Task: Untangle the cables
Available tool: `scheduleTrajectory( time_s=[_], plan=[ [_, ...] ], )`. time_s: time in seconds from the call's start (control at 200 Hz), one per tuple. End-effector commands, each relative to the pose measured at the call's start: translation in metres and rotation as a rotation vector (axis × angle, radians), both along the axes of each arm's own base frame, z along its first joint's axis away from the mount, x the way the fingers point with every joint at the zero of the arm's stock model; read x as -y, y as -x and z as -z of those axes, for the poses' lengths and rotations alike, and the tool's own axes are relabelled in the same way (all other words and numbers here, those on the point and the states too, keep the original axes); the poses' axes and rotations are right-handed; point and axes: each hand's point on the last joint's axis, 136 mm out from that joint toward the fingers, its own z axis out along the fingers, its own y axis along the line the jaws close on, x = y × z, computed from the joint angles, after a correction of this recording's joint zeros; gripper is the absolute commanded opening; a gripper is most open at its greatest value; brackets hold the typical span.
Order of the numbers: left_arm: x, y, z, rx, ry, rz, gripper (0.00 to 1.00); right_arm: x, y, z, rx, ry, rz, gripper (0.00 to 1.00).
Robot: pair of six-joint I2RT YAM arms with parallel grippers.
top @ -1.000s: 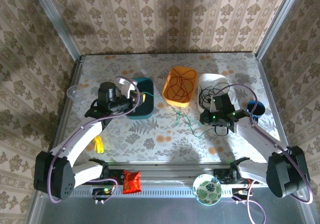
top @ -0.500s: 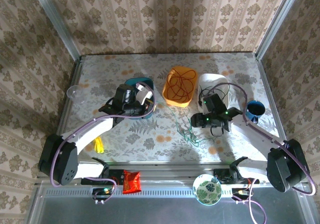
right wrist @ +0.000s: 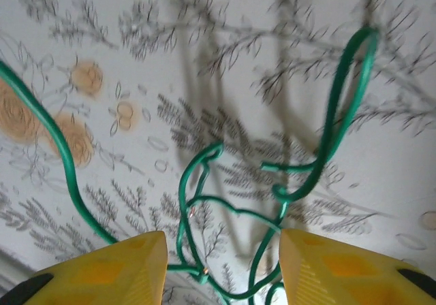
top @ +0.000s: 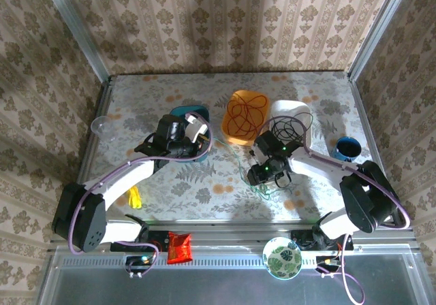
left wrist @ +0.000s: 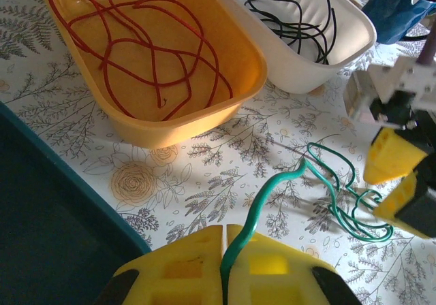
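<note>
Near rail: 1 patterned bowl (top: 282,258) and 1 red packet (top: 180,246), well apart. On the floral table (top: 204,193), front left: 1 small yellow item (top: 135,196), can't tell what it is.

2 grippers, both over the mid table.
- Left gripper (left wrist: 223,247): yellow fingers pressed together, pinching one end of the green cable (left wrist: 256,203). It sits by the right rim of the teal bin (left wrist: 41,230).
- Right gripper (right wrist: 221,240): fingers apart with a medium gap, low over the table. It straddles loops of the green cable and is not clamped on it. Can't tell if a pad touches a strand.

3 cables: 1 green, 1 red, 1 black.
- Green: on bare table between the two grippers and in no bin. One strand runs from the left gripper's pinch across to a small loose tangle of loops under the right gripper. The tangle lies just in front of the orange and white bins.
- Red cable (left wrist: 157,53): loose coil inside the orange bin (left wrist: 204,121), all within its walls.
- Black cable (left wrist: 293,12): loose loops in the white bin (left wrist: 306,73).

3 bins in a row across the mid table: teal left, orange centre, white right. Orange and white stand just beside each other.

2 cups:
- Dark blue cup (top: 347,147): right of the white bin, near the right edge.
- Clear cup (top: 100,124): at the left edge, well apart from everything else.
</note>
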Motion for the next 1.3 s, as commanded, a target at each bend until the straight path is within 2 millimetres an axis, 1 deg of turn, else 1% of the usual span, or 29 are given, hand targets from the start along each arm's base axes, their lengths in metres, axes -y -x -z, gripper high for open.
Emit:
scheduleTrajectory(
  time_s=[0.0,0.085,0.225,0.365,0.41,0.47,0.55,0.605,0.68,0.74,0.82,0.89,0.91,0.92,0.93,1.025,1.14,1.235,1.295],
  plan=[
    [0.002,-0.001,-0.01,0.044,-0.009,0.017,0.0,0.001,0.01,0.0,-0.061,0.021,-0.043,0.47],
    [0.002,-0.004,-0.014,0.06,-0.007,0.015,0.0,0.003,0.011,0.006,-0.103,0.059,-0.046,0.42],
    [0.003,-0.006,-0.018,0.069,-0.006,0.015,0.0,0.001,0.012,0.011,-0.143,0.07,-0.073,0.3],
    [0.002,-0.005,-0.018,0.069,-0.006,0.013,0.0,-0.003,0.012,0.016,-0.183,0.075,-0.089,0.26],
    [0.002,-0.005,-0.018,0.072,-0.006,0.01,0.0,-0.004,0.012,0.017,-0.194,0.079,-0.092,0.23],
    [0.0,-0.006,-0.018,0.078,-0.006,0.001,0.0,-0.004,0.012,0.018,-0.208,0.081,-0.095,0.16],
    [-0.003,-0.011,-0.021,0.104,-0.007,-0.032,0.0,-0.005,0.011,0.018,-0.207,0.082,-0.095,0.08],
    [-0.008,-0.016,-0.026,0.135,-0.009,-0.075,0.0,-0.003,0.011,0.018,-0.202,0.088,-0.087,0.07],
    [-0.021,-0.028,-0.04,0.203,-0.011,-0.171,0.0,0.002,0.011,0.019,-0.195,0.108,-0.073,0.06],
    [-0.035,-0.035,-0.06,0.28,0.006,-0.252,0.0,0.007,0.01,0.02,-0.181,0.13,-0.061,0.05],
    [-0.059,-0.043,-0.09,0.363,0.048,-0.361,0.0,0.014,0.01,0.023,-0.185,0.138,-0.033,0.04],
    [-0.08,-0.047,-0.117,0.421,0.095,-0.437,0.0,0.017,0.01,0.027,-0.191,0.134,-0.006,0.03],
    [-0.083,-0.046,-0.123,0.435,0.105,-0.448,0.0,0.018,0.01,0.027,-0.191,0.133,0.001,0.03],
    [-0.091,-0.049,-0.127,0.443,0.105,-0.473,0.0,0.019,0.01,0.028,-0.193,0.133,0.005,0.03],
    [-0.095,-0.05,-0.13,0.452,0.108,-0.484,0.0,0.019,0.01,0.028,-0.193,0.133,0.008,0.02],
    [-0.121,-0.051,-0.158,0.519,0.136,-0.572,0.0,0.024,0.006,0.029,-0.189,0.133,0.038,0.02],
    [-0.147,-0.051,-0.182,0.575,0.167,-0.658,0.0,0.029,0.002,0.031,-0.19,0.131,0.071,0.01],
    [-0.165,-0.052,-0.195,0.595,0.2,-0.714,0.0,0.035,0.001,0.031,-0.187,0.142,0.091,0.0],
    [-0.167,-0.052,-0.199,0.593,0.222,-0.707,0.0,0.039,0.0,0.032,-0.183,0.152,0.105,0.0]
  ],
)
